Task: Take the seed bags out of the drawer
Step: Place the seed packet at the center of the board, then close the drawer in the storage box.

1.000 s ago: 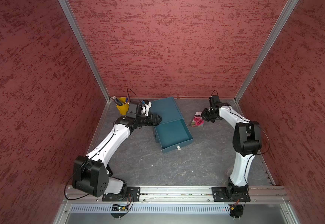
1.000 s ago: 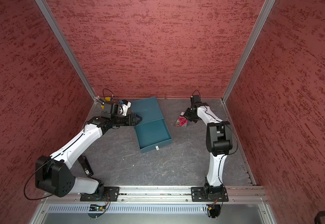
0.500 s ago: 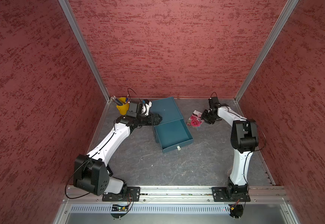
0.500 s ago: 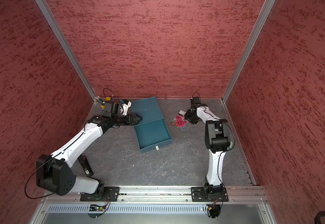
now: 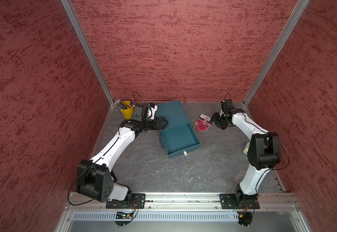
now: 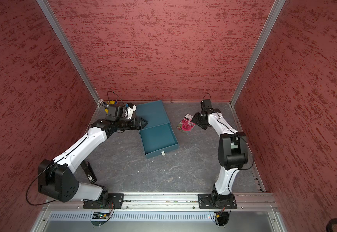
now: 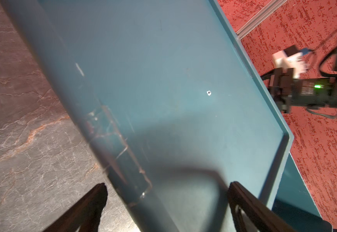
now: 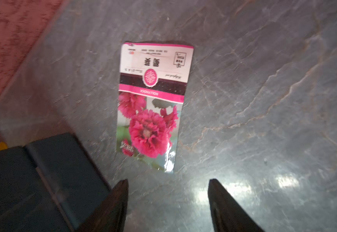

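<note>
One seed bag [image 8: 149, 112] with a pink-red flower photo lies flat on the grey table [image 5: 163, 172], to the right of the drawer; both top views show the seed bag [image 5: 201, 123] [image 6: 186, 125]. My right gripper [image 8: 167, 183] is open just to the right of it, with nothing between the fingers [image 8: 121, 200]. The teal drawer [image 5: 177, 136] [image 6: 157, 138] is pulled out of its flat case [image 5: 171, 114], and its floor looks bare. My left gripper [image 7: 167, 187] is open, straddling the case's [image 7: 163, 80] left edge: one finger beside it, one above its top.
A yellow cup [image 5: 127, 110] of pens stands in the back left corner behind my left arm. A small cream object [image 5: 246, 149] sits by the right arm's elbow. A black labelled piece [image 6: 89, 172] lies near the left arm's base. Red walls close three sides.
My right gripper has opened and let go of the pink seed bag, which now lies flat on the table. The left arm has stayed at the case.
</note>
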`<move>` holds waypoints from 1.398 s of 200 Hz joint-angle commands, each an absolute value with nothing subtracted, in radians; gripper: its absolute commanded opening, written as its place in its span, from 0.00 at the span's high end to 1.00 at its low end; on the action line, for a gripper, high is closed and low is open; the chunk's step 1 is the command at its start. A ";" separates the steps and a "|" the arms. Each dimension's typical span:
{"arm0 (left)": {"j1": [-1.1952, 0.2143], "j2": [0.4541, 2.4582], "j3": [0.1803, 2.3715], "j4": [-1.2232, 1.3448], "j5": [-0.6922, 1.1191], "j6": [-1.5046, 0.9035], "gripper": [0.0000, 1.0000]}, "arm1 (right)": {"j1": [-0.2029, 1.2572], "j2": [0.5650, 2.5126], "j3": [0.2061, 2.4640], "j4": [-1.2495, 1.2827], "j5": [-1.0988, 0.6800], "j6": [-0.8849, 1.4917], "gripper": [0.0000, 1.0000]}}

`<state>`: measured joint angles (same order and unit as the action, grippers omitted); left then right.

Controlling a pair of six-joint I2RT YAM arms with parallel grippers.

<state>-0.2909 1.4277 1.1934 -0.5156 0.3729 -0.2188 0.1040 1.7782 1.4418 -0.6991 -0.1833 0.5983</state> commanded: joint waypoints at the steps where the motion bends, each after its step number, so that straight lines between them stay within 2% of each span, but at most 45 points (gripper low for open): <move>1: -0.287 1.450 1.207 -0.552 0.347 -0.202 0.03 | 0.133 1.661 1.374 -0.696 -0.228 0.568 0.28; 39: -0.287 1.451 1.207 -0.552 0.351 -0.204 0.03 | 0.225 1.464 1.297 -0.771 -0.240 0.527 0.19; 95: -0.285 1.448 1.213 -0.562 0.355 -0.199 0.03 | 0.441 1.178 1.212 -0.902 -0.145 0.529 0.10; 147: -0.285 1.450 1.213 -0.559 0.356 -0.202 0.03 | 0.633 1.002 1.054 -0.875 -0.130 0.517 0.08; 184: -0.285 1.451 1.213 -0.558 0.356 -0.205 0.03 | 0.847 0.990 1.004 -0.821 -0.006 0.558 0.08; 201: -0.285 1.453 1.215 -0.558 0.356 -0.204 0.03 | 0.926 1.010 0.989 -0.774 0.059 0.570 0.12; 228: -0.285 1.451 1.215 -0.558 0.355 -0.208 0.03 | 1.016 1.060 0.969 -0.662 0.154 0.572 0.18; 279: -0.283 1.446 1.221 -0.572 0.351 -0.204 0.03 | 1.133 1.165 0.927 -0.458 0.313 0.560 0.21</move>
<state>-0.2897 1.4345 1.2026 -0.5224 0.3729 -0.2192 1.0927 1.1362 0.9478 -0.6090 0.1741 0.5644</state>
